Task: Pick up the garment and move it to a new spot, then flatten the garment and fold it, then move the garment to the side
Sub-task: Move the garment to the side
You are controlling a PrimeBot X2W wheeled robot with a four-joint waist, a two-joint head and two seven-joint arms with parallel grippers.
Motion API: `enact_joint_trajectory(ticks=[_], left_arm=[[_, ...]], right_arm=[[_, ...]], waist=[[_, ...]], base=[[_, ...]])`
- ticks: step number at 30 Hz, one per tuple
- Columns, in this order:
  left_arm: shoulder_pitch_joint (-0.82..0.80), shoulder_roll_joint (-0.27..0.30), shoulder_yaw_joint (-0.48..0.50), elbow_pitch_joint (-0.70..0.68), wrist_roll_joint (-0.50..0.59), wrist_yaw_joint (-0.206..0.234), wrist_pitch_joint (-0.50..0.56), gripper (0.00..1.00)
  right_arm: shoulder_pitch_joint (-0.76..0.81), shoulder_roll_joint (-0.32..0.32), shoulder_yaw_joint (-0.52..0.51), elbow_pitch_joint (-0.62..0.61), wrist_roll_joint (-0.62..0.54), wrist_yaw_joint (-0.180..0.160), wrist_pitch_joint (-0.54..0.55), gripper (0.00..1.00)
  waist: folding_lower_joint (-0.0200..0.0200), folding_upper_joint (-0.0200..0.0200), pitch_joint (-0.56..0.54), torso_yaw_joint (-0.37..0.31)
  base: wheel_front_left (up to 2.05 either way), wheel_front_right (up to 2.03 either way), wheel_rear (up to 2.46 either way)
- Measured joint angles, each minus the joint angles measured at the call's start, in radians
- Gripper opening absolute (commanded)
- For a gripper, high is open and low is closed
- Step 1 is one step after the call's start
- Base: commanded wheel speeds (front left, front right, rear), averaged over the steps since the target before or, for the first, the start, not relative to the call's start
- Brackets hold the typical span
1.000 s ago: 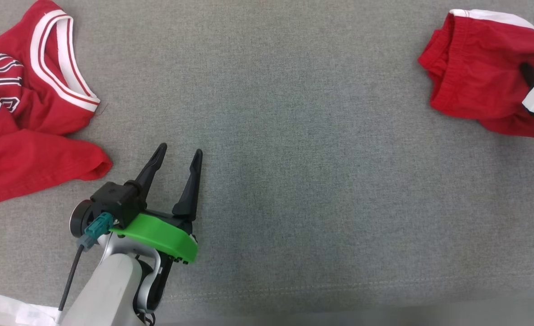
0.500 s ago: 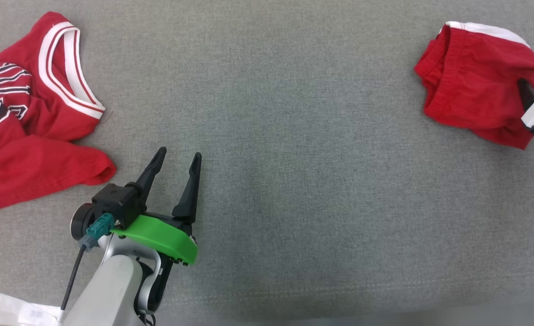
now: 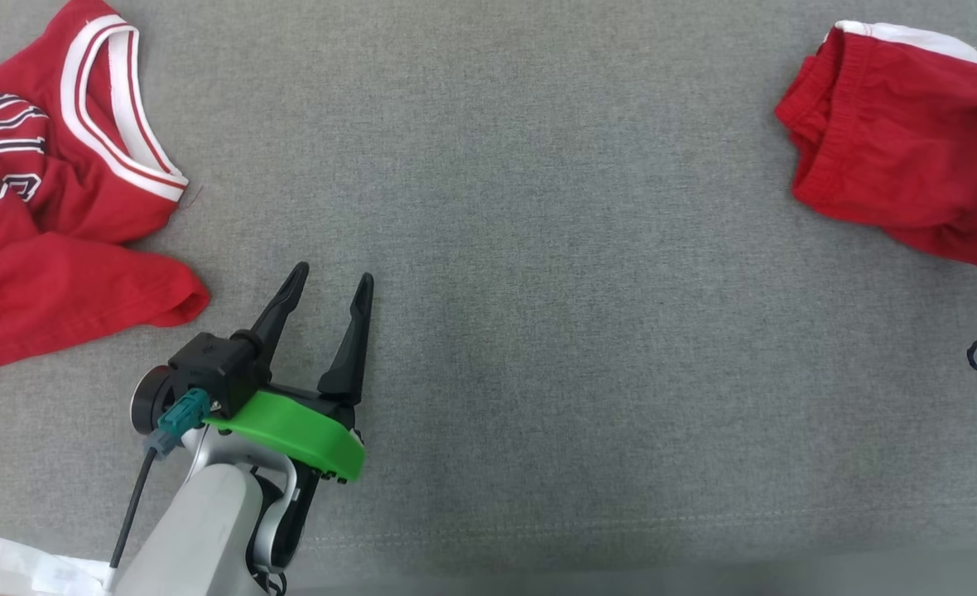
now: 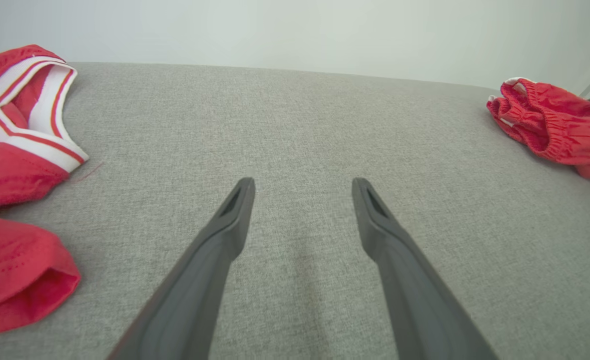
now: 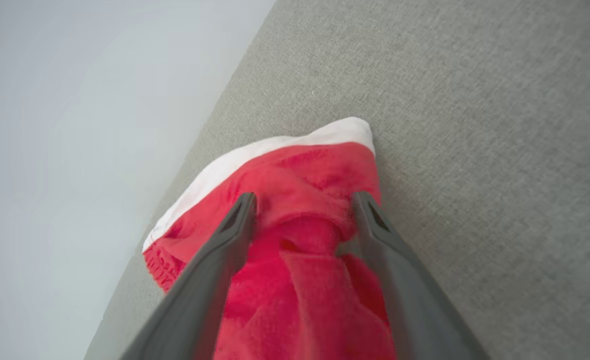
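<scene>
Grey woven surface point(image 3: 588, 331) — crumpled red shorts point(image 5: 305, 165) under parted right fingers point(image 5: 210, 280), left fingers point(image 4: 210, 265) parted.

Grey fabric surface point(image 3: 538, 248) – a crumpled red jersey point(image 3: 50, 248) with white-and-red striped collar lies at its left edge, a white sheet point(image 3: 8, 571) at its near-left corner – pale wall point(image 4: 295, 30) behind it.

Likely a lab test bench: grey fabric-covered surface point(image 3: 588, 248) against a plain pale wall point(image 4: 295, 30).
</scene>
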Motion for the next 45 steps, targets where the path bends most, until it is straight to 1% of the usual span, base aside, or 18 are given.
enact_joint_trajectory(ticks=[3,10,14,15,16,17,18,26,29,31,33,34,37,41,42,43,44,45], left_arm=[[0.0,0.0,-0.002,0.0,0.0,0.0,0.0,1.0],[-0.001,0.004,-0.001,-0.005,0.0,0.0,0.0,1.0],[-0.002,0.011,-0.001,-0.011,0.002,0.0,0.001,1.0],[-0.002,0.011,-0.001,-0.012,0.002,0.0,0.001,1.0],[-0.002,0.012,0.0,-0.013,0.002,0.0,0.001,1.0],[-0.002,0.013,0.001,-0.013,0.002,0.0,0.001,1.0],[-0.002,0.014,0.002,-0.014,0.002,0.0,0.001,1.0],[-0.002,0.016,0.004,-0.014,0.002,0.0,0.001,1.0],[-0.002,0.015,0.003,-0.014,0.002,0.0,0.001,1.0],[-0.002,0.015,0.003,-0.015,0.002,0.0,0.001,1.0],[-0.002,0.015,0.002,-0.016,0.002,0.0,0.001,1.0],[-0.003,0.015,0.0,-0.021,0.002,0.0,0.001,1.0],[-0.003,0.015,-0.002,-0.024,0.002,0.0,0.001,1.0],[-0.004,0.015,-0.001,-0.023,0.002,0.0,0.001,1.0],[-0.004,0.015,-0.001,-0.023,0.002,0.0,0.001,1.0],[-0.004,0.015,-0.001,-0.023,0.002,0.0,0.001,1.0],[-0.005,0.015,-0.001,-0.023,0.002,0.0,0.001,1.0],[-0.007,0.015,-0.001,-0.023,0.002,0.0,0.001,1.0]], right_arm=[[0.0,-0.002,-0.003,0.022,0.005,-0.017,0.012,1.0],[-0.013,-0.018,-0.012,0.026,0.005,-0.031,0.01,1.0],[-0.042,-0.039,-0.028,0.018,0.006,-0.034,-0.028,1.0],[-0.047,-0.045,-0.028,0.014,0.006,-0.033,-0.036,0.62],[-0.049,-0.049,-0.026,0.011,0.005,-0.03,-0.042,0.37],[-0.051,-0.05,-0.024,0.01,0.004,-0.029,-0.044,0.07],[-0.052,-0.049,-0.02,0.01,0.004,-0.025,-0.044,0.0],[-0.053,-0.036,0.009,0.013,-0.021,-0.023,-0.053,0.0],[-0.061,-0.049,0.026,-0.013,-0.043,0.01,-0.08,0.0],[-0.068,-0.06,0.053,-0.047,-0.078,0.048,-0.111,0.0],[-0.087,-0.068,0.073,-0.071,-0.103,0.065,-0.141,0.0],[-0.107,-0.091,0.087,-0.09,-0.132,0.073,-0.169,0.0],[-0.118,-0.126,0.103,-0.102,-0.161,0.079,-0.217,0.0],[-0.109,-0.118,0.152,-0.085,-0.212,0.079,-0.227,0.0],[-0.102,-0.116,0.155,-0.08,-0.216,0.079,-0.231,0.04],[-0.096,-0.117,0.155,-0.071,-0.216,0.078,-0.238,0.19],[-0.091,-0.119,0.159,-0.063,-0.219,0.077,-0.246,0.47],[-0.086,-0.122,0.161,-0.057,-0.227,0.073,-0.255,1.0]], waist=[[0.0,0.0,0.008,0.01],[0.0,0.0,0.026,0.028],[0.0,0.0,0.041,0.038],[0.0,0.0,0.044,0.041],[0.0,0.0,0.048,0.043],[0.0,0.0,0.052,0.045],[0.0,0.0,0.055,0.047],[0.0,0.0,0.067,0.052],[0.0,0.0,0.068,0.052],[0.0,0.0,0.069,0.053],[0.0,0.0,0.071,0.054],[0.0,0.0,0.075,0.055],[0.0,0.0,0.084,0.06],[0.0,0.0,0.091,0.066],[0.0,0.0,0.092,0.067],[0.0,0.0,0.093,0.067],[0.0,0.0,0.094,0.068],[0.0,0.0,0.094,0.069]], base=[[0.0,0.0,0.0],[0.0,0.0,0.0],[0.0,0.0,0.0],[0.0,0.0,0.0],[0.0,0.0,0.0],[0.0,0.0,0.0],[0.0,0.0,0.0],[0.0,0.0,0.0],[0.0,0.0,0.0],[0.0,0.0,0.0],[0.0,0.0,0.0],[0.0,0.0,0.0],[0.0,0.0,0.0],[0.0,0.0,0.0],[0.0,0.0,0.0],[0.0,0.0,0.0],[0.0,0.0,0.0],[0.0,0.0,0.0]])
